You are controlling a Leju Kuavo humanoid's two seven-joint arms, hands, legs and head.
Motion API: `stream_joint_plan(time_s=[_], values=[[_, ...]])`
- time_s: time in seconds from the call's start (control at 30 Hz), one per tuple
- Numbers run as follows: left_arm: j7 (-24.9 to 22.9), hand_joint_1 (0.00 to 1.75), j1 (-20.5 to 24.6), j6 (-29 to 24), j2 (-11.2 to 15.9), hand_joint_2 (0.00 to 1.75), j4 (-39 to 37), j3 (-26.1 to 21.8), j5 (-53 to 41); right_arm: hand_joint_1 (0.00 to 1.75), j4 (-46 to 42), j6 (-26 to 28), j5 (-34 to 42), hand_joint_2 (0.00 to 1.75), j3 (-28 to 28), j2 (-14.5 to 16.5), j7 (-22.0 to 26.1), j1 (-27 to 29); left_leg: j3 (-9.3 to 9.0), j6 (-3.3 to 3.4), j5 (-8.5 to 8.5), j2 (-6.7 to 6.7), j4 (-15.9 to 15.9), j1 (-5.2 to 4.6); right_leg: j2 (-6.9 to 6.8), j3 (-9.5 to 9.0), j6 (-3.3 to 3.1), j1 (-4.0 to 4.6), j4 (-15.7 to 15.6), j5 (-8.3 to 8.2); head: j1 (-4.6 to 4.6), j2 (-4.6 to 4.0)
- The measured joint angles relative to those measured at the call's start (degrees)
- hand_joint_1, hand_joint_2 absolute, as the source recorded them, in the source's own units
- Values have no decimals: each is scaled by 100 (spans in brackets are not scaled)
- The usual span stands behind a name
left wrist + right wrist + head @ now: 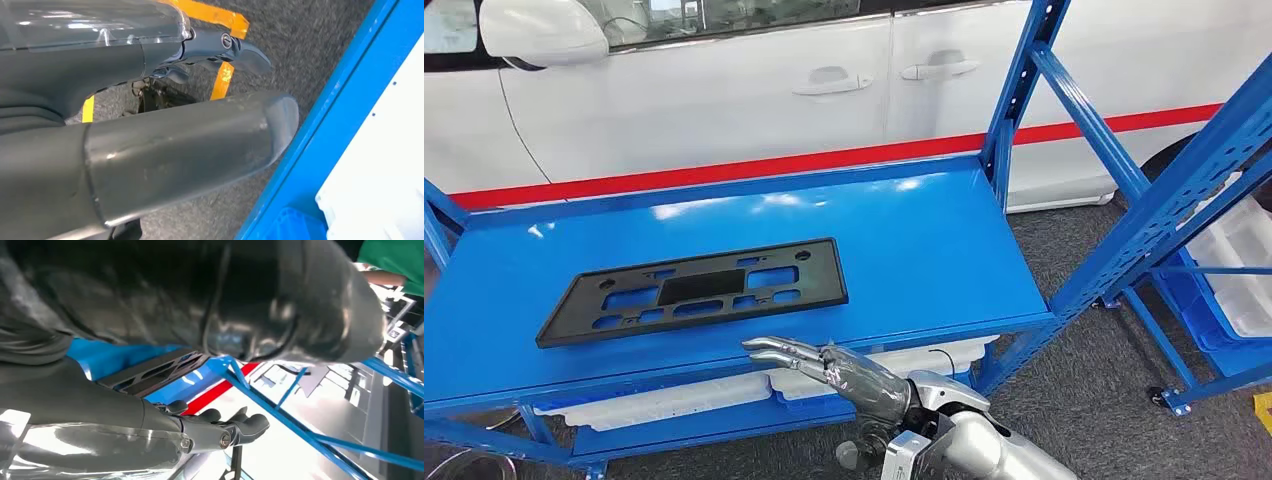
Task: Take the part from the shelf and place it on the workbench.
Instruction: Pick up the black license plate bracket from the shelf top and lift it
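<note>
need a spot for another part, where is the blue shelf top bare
Bare: the right half of the shelf top, between the black part and the blue upright; also the back strip. Crowded: front left, where the part lies, right hand at the front edge.

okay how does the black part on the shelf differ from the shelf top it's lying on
The black part is matte with many cut-out holes; the shelf top is glossy blue and solid. The part is a narrow strip, lying slightly askew; the shelf top is far wider. Both are flat and rectangular.
</note>
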State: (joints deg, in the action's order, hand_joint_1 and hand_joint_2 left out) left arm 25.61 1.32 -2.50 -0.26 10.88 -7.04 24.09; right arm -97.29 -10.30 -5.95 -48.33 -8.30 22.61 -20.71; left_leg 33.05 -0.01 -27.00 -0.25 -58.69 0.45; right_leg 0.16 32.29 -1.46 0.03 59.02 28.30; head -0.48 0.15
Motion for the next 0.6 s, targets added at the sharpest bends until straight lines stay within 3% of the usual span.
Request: stream_joint_plan(time_s=[0.13, 0.2, 0.27, 0.33, 0.37, 0.4, 0.5, 0.53, 0.6], values=[[-91, 0, 19, -39, -6, 0, 0, 0, -56, 0, 413, 231, -442, 0, -216, 334, -538, -397, 0, 63, 25, 11, 58, 10, 17, 37, 68, -5, 1, -8, -2, 0], [-106, 0, 30, -56, -17, 0, 0, 0, -61, 0, 659, 360, -501, 87, -311, 521, -640, -565, -26, 134, 59, 14, 110, 47, 11, 108, 114, -4, 193, 136, -2, 0], [-130, 0, 28, -69, -22, 0, 0, 0, -62, 0, 878, 454, -502, 175, -391, 633, -717, -685, -38, 177, 71, 14, 133, 58, 7, 407, 154, -23, 835, 477, -1, 0], [-167, 0, 22, -86, -20, 0, 0, 0, -65, 0, 1087, 500, -447, 175, -447, 685, -813, -747, -38, 187, 66, 10, 129, 56, 5, 771, 183, -47, 1529, 716, -1, 0], [-181, 0, 18, -93, -19, 0, 0, 0, -67, 0, 1185, 515, -413, 175, -464, 701, -858, -763, -43, 185, 60, 5, 126, 56, 4, 849, 191, -56, 1639, 682, -1, 0], [-194, 0, 14, -97, -18, 0, 0, 0, -70, 0, 1271, 537, -403, 175, -477, 717, -891, -785, -55, 176, 51, -2, 122, 56, 2, 809, 190, -65, 1507, 527, -1, 0], [-222, 0, 15, -99, -19, 0, 0, 0, -95, 0, 1500, 671, -552, 175, -513, 798, -977, -924, -93, 119, -2, -14, 98, 46, 1, 319, 133, -62, 384, -73, -1, 0], [-232, 0, 18, -99, -20, 0, 0, 0, -109, 0, 1579, 721, -625, 175, -525, 832, -1011, -978, -90, 91, -12, -14, 91, 38, 3, 220, 113, -49, 147, -141, -2, 0], [-250, 0, 22, -99, -19, 0, 0, 0, -134, 0, 1756, 817, -758, 175, -544, 900, -1066, -1043, -79, 24, -17, -12, 91, 25, 12, 190, 83, -23, 34, -126, -2, 0]])
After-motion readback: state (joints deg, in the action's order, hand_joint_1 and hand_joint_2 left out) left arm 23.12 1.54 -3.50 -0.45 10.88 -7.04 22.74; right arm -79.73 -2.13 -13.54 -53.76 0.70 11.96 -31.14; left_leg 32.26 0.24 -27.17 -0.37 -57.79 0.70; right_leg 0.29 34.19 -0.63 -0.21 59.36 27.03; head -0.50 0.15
